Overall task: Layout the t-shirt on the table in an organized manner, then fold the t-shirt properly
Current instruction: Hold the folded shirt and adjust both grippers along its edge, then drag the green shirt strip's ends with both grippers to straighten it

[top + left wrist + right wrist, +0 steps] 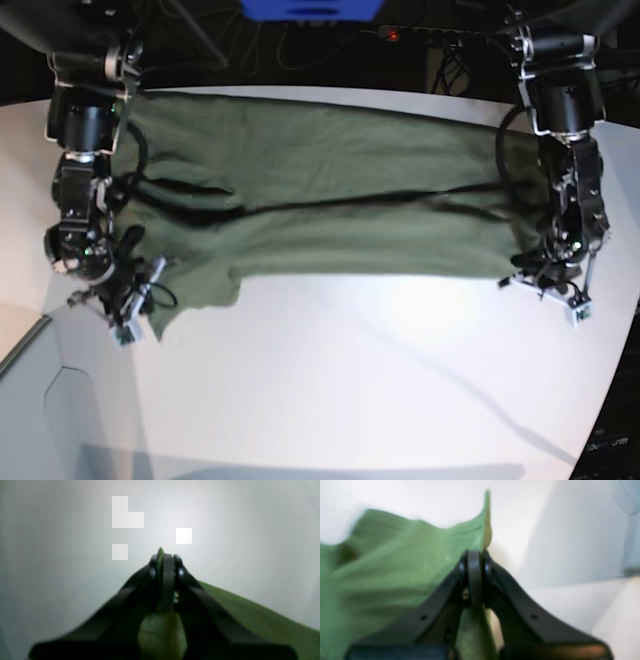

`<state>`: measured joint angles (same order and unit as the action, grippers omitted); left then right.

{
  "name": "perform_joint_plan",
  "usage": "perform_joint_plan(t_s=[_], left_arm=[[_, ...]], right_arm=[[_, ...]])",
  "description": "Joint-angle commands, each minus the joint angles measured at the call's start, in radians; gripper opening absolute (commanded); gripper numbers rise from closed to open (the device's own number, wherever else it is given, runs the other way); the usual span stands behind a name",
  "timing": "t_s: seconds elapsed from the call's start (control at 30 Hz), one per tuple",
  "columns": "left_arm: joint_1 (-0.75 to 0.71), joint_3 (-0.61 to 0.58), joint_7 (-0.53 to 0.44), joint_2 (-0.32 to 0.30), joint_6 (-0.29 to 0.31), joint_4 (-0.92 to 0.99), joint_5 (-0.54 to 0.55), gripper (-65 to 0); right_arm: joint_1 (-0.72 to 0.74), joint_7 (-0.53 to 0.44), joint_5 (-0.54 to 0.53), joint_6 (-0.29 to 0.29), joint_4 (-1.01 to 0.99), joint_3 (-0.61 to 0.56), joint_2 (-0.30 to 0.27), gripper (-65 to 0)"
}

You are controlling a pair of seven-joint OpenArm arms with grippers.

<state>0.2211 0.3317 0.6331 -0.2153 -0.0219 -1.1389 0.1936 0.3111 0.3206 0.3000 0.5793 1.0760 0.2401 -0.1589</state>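
The t-shirt [320, 190] is seen spread across the far half of the white bench [350, 380], and it is stretched sideways between the two arms. The laying-out step is judged to be mostly done, because the cloth lies in one broad band and no heap is seen. It is not yet flat: a dark crease runs along the middle of the cloth, and the near edge on the base view's left hangs lower and is bunched. The folding itself is judged not to be finished; whether the band is already one fold over cannot be told from these views. The long axis of the t-shirt is placed across the bench, from one arm to the other, roughly parallel to the far edge. Which end is the collar cannot be told, since no collar or printed mark is visible. The left end effector [163, 555] is clenched on the t-shirt, and a thin strip of green cloth is seen pinched between its closed jaws in the left wrist view. The right end effector [475, 555] is also clenched on the t-shirt; in the right wrist view a raised point of green cloth stands up just beyond the closed tips. Both grasps are placed at the near corners of the cloth.
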Motion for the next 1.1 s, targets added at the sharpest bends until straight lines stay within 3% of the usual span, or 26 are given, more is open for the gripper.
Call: perform_joint_plan(t_s=[0.0, 0.17, 0.37, 0.5, 0.77, 1.07], left_arm=[[0.019, 0.002, -0.019, -0.009, -0.002, -0.037, -0.001, -65.0], [0.019, 0.002, -0.045, -0.009, -0.002, -0.089, -0.001, -65.0], [0.01, 0.002, -0.264, -0.008, 0.003, -0.079, -0.001, -65.0], [0.01, -0.004, -0.355, -0.006, 0.004, -0.083, -0.001, -65.0], [0.016, -0.006, -0.367, -0.005, 0.006, -0.089, -0.001, -65.0], [-0.065, 0.0, -0.37, 0.015, 0.006, -0.125, -0.001, -65.0]], right_arm=[[0.029, -0.022, -0.014, 0.001, 0.043, 0.003, -0.009, -65.0], [0.026, -0.022, -0.014, 0.001, 0.134, 0.005, 0.009, -65.0], [-0.03, -0.024, -0.069, 0.001, 0.249, 0.11, 0.052, -65.0], [-0.077, -0.022, -0.092, 0.001, 0.327, 0.147, 0.071, -65.0], [-0.22, -0.022, -0.144, 0.001, 0.478, 0.152, 0.08, -65.0], [-0.405, -0.022, -0.144, 0.001, 0.682, 0.152, 0.157, -65.0]])
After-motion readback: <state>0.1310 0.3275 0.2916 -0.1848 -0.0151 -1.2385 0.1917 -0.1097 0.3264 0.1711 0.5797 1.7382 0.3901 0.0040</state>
